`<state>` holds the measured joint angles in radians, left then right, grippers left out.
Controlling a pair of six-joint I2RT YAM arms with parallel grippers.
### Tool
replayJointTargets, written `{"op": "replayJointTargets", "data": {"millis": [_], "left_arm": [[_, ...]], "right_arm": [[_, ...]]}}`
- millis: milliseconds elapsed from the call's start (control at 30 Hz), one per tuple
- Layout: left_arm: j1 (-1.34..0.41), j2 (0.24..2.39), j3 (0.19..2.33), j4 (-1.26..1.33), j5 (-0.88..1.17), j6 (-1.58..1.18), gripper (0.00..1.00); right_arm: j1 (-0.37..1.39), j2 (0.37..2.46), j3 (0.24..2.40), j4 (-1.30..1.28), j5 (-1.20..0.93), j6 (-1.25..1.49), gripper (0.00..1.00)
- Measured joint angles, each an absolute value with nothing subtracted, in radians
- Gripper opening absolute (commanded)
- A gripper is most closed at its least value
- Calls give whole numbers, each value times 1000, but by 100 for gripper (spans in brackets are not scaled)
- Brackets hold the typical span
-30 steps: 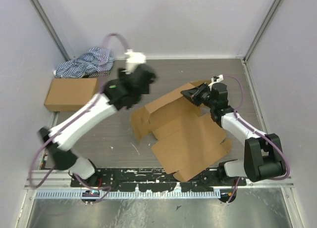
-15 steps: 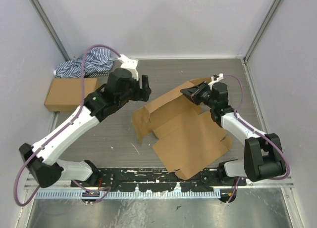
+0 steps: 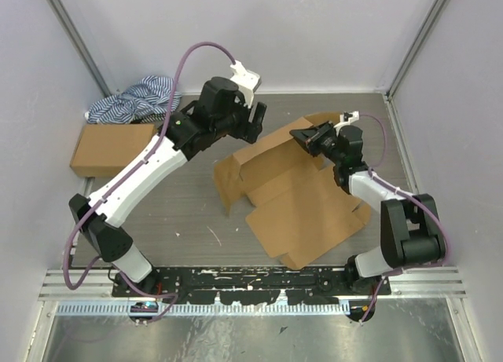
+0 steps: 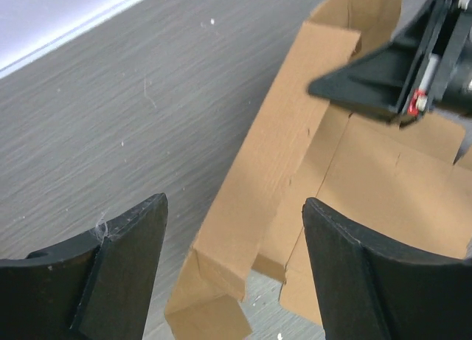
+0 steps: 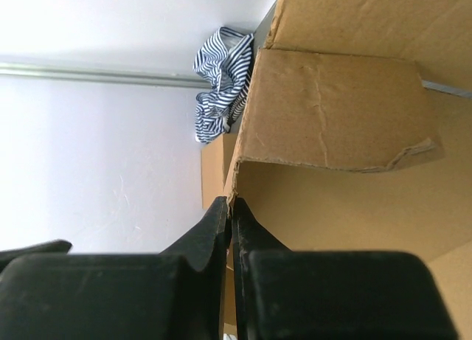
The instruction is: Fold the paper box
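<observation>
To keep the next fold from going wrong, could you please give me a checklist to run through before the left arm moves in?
1. The right gripper is shut on the paper box at a raised edge: ok.
2. The left gripper is open: ok.
3. The raised side panel lies between the left fingers in the wrist view: ok.
4. Left fingers' height above that panel: cannot tell.
5. The carton and striped cloth lie apart from the paper box: ok.
6. Box folded up: not ok, most panels lie flat.
</observation>
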<state>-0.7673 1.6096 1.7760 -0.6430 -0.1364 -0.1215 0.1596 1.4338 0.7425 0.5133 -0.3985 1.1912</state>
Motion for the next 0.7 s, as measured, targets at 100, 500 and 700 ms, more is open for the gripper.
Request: {"op": "replayJointTargets", "data": {"millis": [100, 500, 700], "left_arm": [[-787, 1633, 1777, -675, -144, -79, 80], [-1044, 1692, 1526, -687, -566, 45, 80], [-1037, 1791, 1533, -670, -777, 52, 72]], "right_arm": [[143, 1496, 743, 578, -415, 1235, 9], [133, 1547, 742, 643, -441, 1285, 9], [133, 1547, 742, 643, -451, 1285, 9]]}}
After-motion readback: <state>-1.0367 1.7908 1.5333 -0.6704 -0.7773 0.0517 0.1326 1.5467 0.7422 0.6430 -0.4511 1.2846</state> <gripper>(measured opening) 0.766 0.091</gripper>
